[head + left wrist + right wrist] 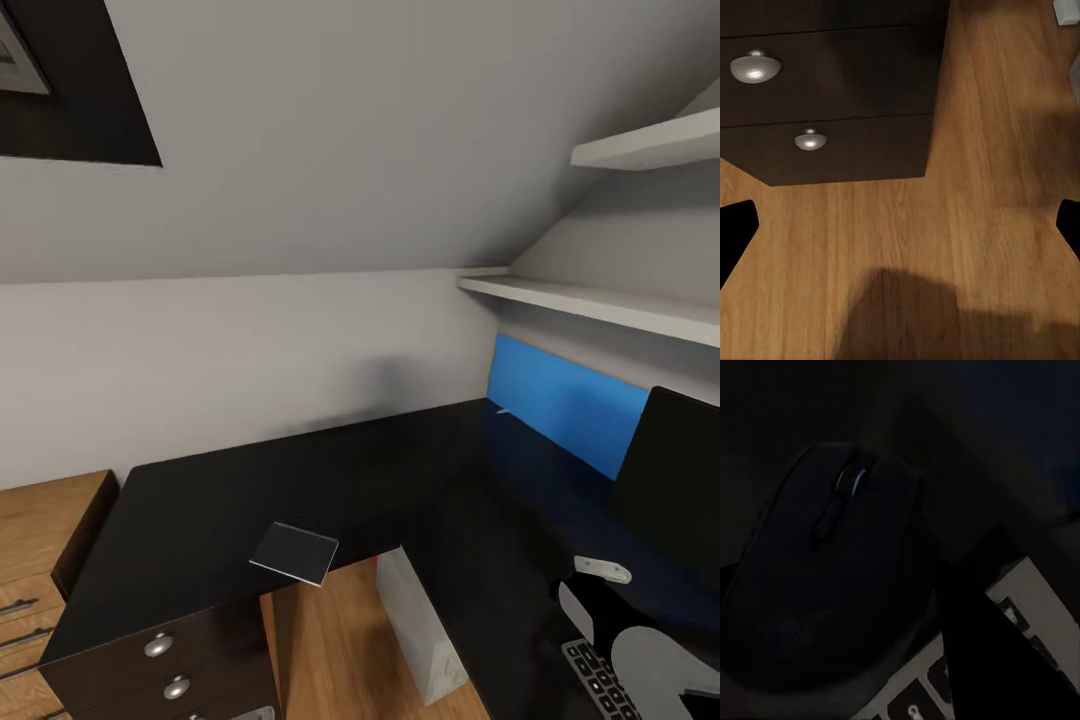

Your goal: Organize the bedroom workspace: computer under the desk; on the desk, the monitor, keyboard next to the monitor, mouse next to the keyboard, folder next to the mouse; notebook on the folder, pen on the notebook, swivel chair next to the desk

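One L-shaped glossy black desk (pixel 400 470) fills the head view, with one blue back panel (pixel 560 400). One dark monitor (pixel 670 480) stands on it at the right; one keyboard (pixel 597 680) lies near the front edge. One small dark pad (pixel 295 552) rests at the desk's front edge. Two drawer knobs (pixel 755 67) show. The left gripper (pixel 900 225) is spread wide above the wood floor (pixel 982 225). The right gripper's state is unclear; one black mouse (pixel 832 577) sits close before it, beside the keyboard.
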You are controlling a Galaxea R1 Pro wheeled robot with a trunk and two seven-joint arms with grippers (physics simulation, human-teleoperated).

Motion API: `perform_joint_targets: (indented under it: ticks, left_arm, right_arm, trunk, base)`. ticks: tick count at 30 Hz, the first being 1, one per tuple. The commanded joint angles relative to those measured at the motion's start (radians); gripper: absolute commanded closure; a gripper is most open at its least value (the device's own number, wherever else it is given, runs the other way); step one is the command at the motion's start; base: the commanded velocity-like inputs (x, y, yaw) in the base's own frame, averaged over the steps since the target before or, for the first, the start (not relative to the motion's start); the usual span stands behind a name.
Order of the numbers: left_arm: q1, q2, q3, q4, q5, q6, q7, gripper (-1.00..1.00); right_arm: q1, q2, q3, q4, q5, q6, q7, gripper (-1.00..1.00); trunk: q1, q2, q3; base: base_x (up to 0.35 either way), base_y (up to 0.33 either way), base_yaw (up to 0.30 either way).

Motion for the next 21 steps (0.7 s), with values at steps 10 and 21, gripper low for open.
perform_joint_targets:
  ticks: [10, 21]
  left_arm:
    - [-0.001, 0.001, -0.008, 0.001, 0.011, -0.006, 0.006, -1.0]
    - [-0.001, -0.001, -0.01, 0.001, 0.011, -0.008, 0.007, -1.0]
  right_arm:
    - [0.0, 0.003, 0.001, -0.003, -0.013, -0.014, -0.006, 1.0]
    - [0.0, 0.003, 0.001, -0.002, -0.013, -0.076, -0.006, 1.0]
  trunk:
    - [0.039, -0.071, -0.033]
    - [0.081, -0.148, -0.067]
  base:
    - [0.0, 0.0, 0.0]
    - [0.0, 0.0, 0.0]
